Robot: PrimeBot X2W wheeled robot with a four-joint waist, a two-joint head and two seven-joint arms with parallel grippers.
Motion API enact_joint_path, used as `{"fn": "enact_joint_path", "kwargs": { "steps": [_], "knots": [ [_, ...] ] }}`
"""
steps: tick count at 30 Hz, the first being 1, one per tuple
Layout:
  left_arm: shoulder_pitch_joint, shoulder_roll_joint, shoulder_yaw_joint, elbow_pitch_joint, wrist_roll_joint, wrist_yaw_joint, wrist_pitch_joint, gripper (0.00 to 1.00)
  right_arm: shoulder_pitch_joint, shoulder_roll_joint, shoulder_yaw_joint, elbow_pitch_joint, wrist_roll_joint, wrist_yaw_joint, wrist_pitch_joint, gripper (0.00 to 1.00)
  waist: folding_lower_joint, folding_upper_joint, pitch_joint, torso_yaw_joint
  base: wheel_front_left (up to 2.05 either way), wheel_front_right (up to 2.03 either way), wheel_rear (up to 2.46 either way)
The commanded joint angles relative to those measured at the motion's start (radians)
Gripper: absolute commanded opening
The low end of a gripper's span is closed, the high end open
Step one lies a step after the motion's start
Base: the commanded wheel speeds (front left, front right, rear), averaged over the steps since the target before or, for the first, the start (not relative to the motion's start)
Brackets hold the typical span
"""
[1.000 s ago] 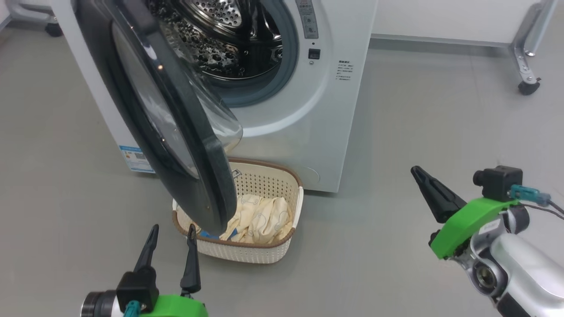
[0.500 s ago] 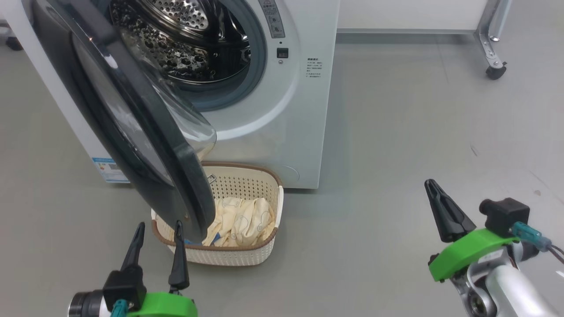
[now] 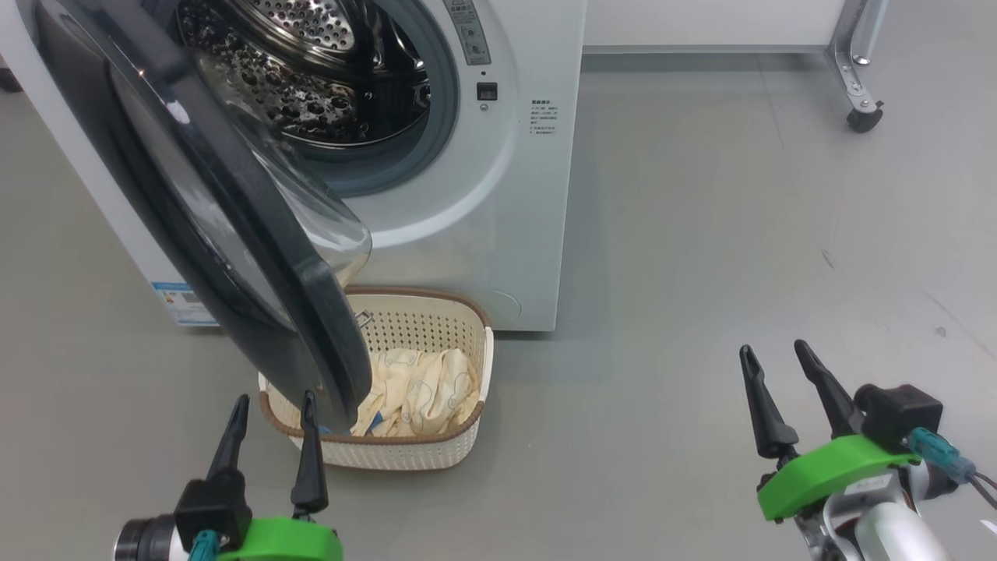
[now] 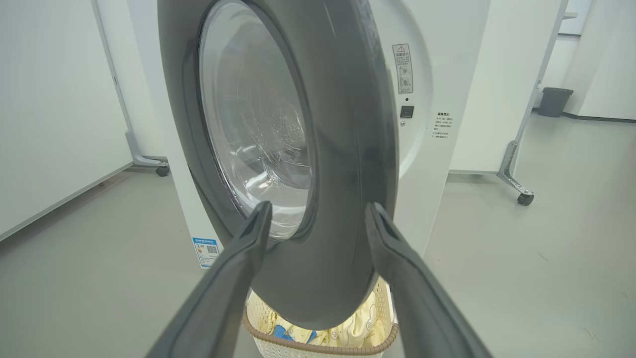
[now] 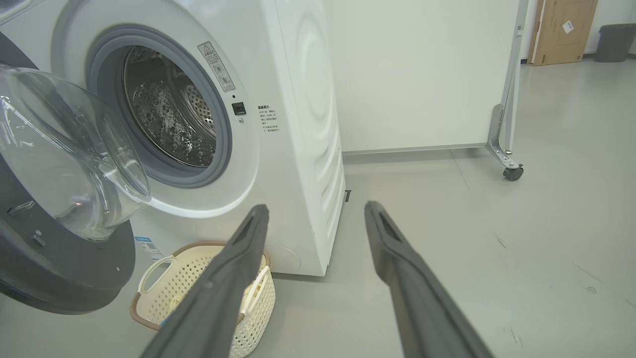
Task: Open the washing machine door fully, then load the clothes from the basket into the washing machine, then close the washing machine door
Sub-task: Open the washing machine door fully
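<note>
Floor (image 3: 685,273) is carrying washing machine (image 3: 483,234), basket (image 3: 389,456) sitting just ahead of left gripper (image 3: 274,397), wheeled frame (image 3: 853,86) standing far beyond right gripper (image 3: 773,347).

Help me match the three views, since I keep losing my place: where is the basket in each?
Head view: basket lower centre-left, in front of the washer, partly hidden by the door.
Left wrist view: basket at bottom centre, under the door's lowest edge.
Right wrist view: basket lower left, just right of the door's bottom.
Shared landmark: the door.
</note>
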Motion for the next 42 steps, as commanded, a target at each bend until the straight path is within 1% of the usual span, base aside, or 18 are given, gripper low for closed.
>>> {"fn": "enact_joint_path", "kwargs": {
  "steps": [1,11,42],
  "knots": [
    [-0.029,0.008,0.04,-0.028,0.013,-0.001,-0.01,1.0,-0.018,0.001,0.004,-0.04,-0.012,0.0,0.004,1.0,0.0,0.0,0.0,0.0,0.0,0.0,0.0],
    [-0.028,0.008,0.043,-0.026,0.015,-0.005,-0.01,1.0,-0.013,0.018,-0.006,-0.046,-0.016,0.0,0.02,1.0,0.0,0.0,0.0,0.002,0.0,0.0,0.0],
    [-0.021,0.007,0.027,-0.023,0.001,-0.001,-0.01,1.0,-0.012,0.022,-0.001,-0.04,-0.03,0.0,0.028,1.0,0.0,0.0,-0.003,0.003,0.0,0.0,0.0]
  ]
}}
